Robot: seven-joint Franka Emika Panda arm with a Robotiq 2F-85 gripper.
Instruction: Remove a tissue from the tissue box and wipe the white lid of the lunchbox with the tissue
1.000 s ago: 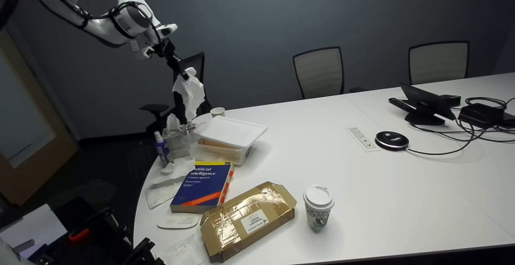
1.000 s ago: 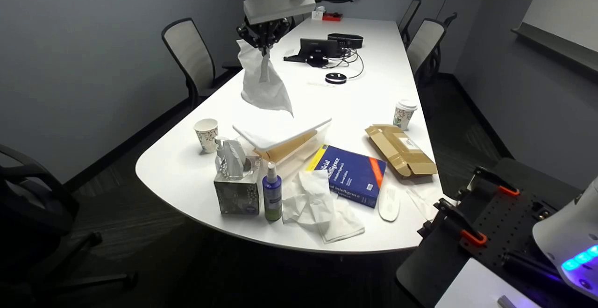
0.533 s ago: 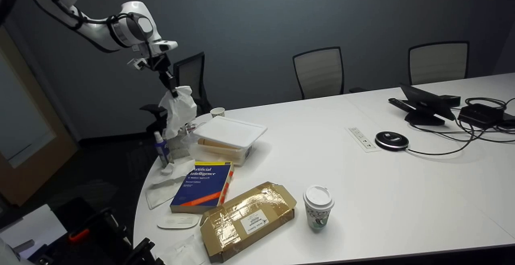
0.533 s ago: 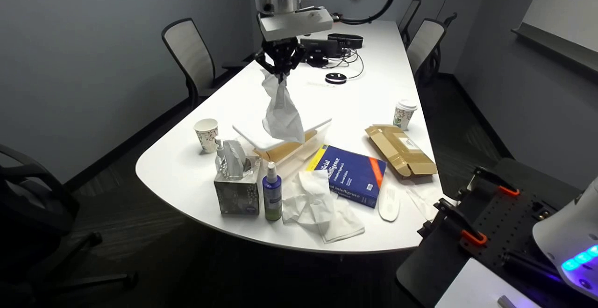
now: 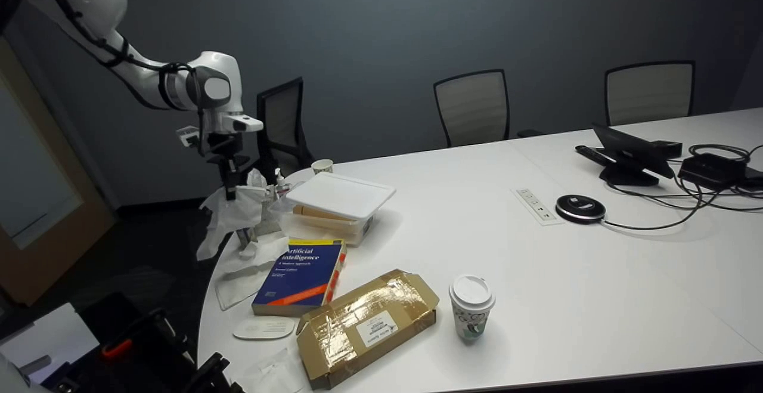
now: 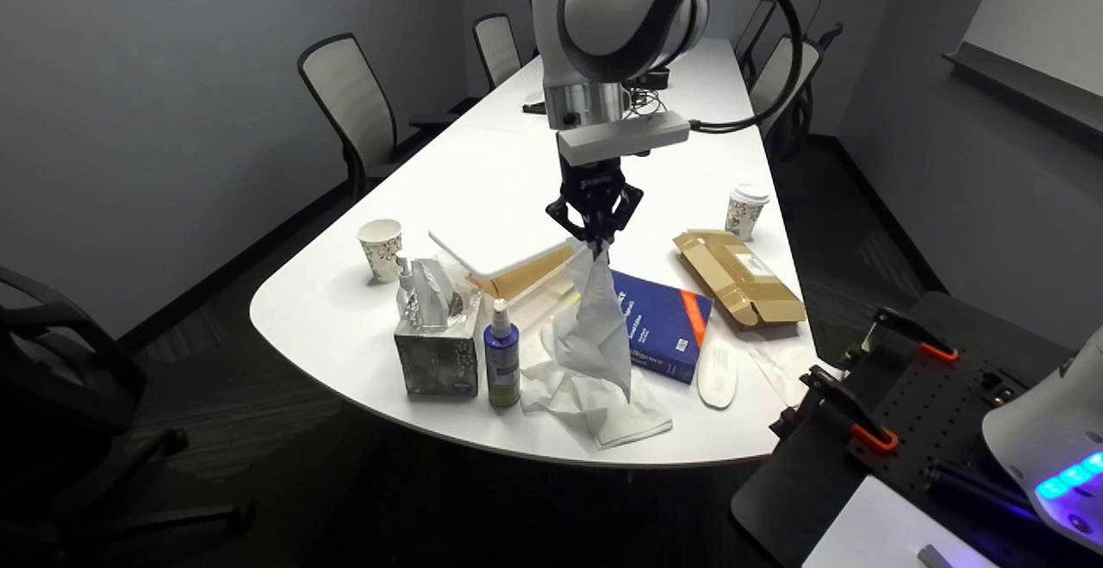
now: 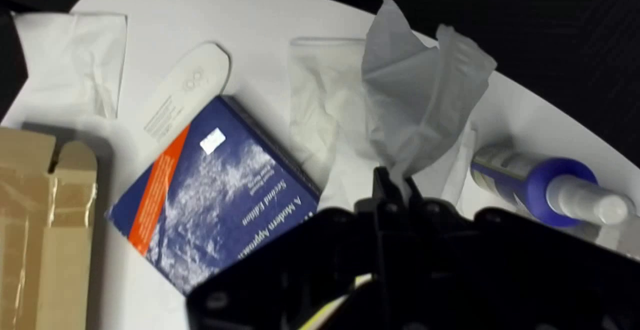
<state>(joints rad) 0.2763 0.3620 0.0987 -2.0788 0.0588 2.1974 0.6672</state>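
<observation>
My gripper (image 6: pixel 596 245) is shut on a white tissue (image 6: pixel 595 327), which hangs crumpled below the fingertips. In the wrist view the fingertips (image 7: pixel 397 182) pinch one end of the tissue (image 7: pixel 412 89). The gripper is above the table near its rounded end, between the spray bottle and the book. The white lid (image 5: pixel 343 193) lies tilted on the clear lunchbox (image 5: pixel 298 229), away from the held tissue. The tissue box (image 6: pixel 437 361) stands at the table's end with another tissue sticking out of its top; the held tissue partly covers it in an exterior view.
Loose white sheets (image 6: pixel 595 413) lie under the gripper. Near it are a purple spray bottle (image 7: pixel 540 185), a blue book (image 7: pixel 220 195) and a white oval item (image 7: pixel 190 89). A cardboard box (image 5: pixel 366 327), a lidded cup (image 5: pixel 471 306) and an open cup (image 6: pixel 381 249) stand farther off.
My gripper has moved down and away from the lid area, toward the table's rounded end. The tissue has moved with it and now hangs over the loose sheets. The lid has not moved.
</observation>
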